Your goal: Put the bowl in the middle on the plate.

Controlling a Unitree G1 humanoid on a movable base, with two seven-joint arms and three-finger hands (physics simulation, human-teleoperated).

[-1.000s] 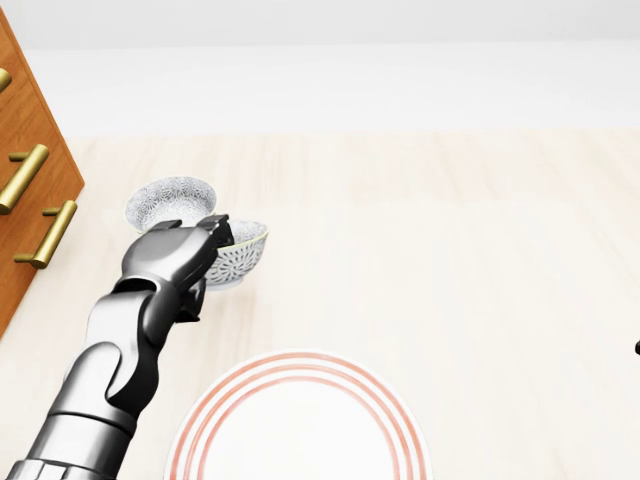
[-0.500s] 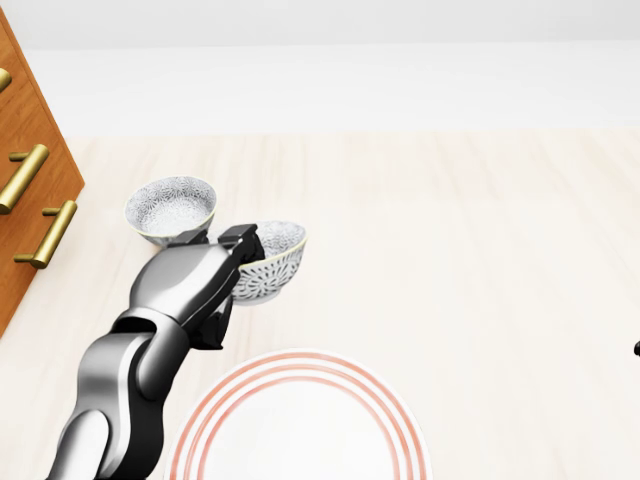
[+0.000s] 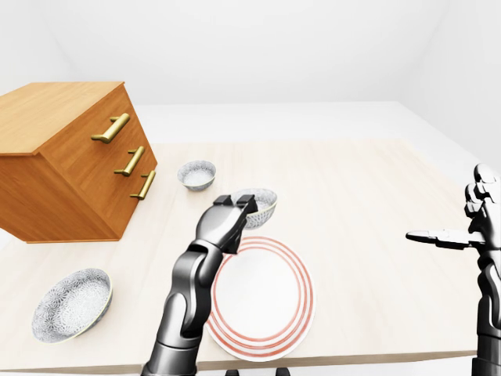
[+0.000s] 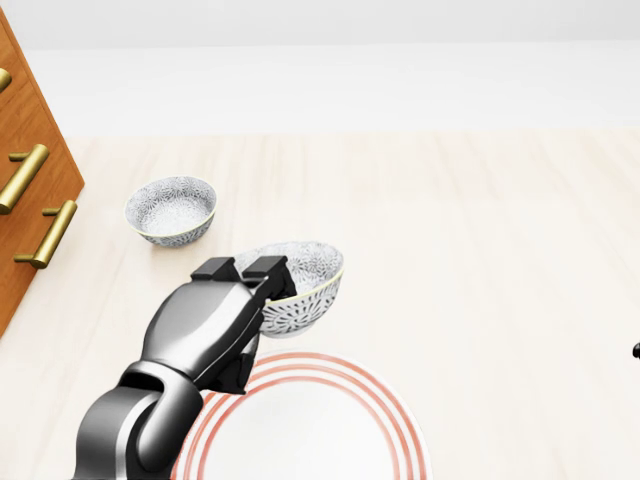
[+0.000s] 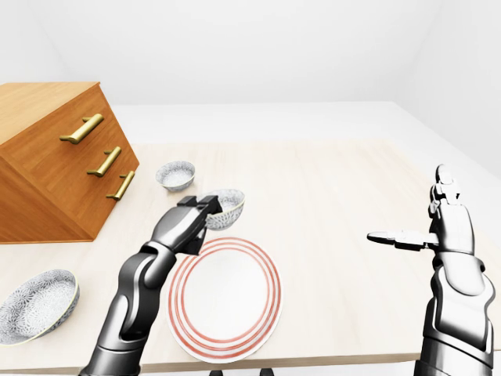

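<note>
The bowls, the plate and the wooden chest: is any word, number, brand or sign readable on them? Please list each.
None: no text shows in any view.
The middle bowl, held by the left hand, the upper bowl and the lower-left bowl carry only a fine pattern.
The plate has only red rings.
The drawer chest is plain wood with brass handles.

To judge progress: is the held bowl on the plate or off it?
Off it. The bowl, gripped by the left hand, shows beyond the plate's top edge in the head view.
</note>
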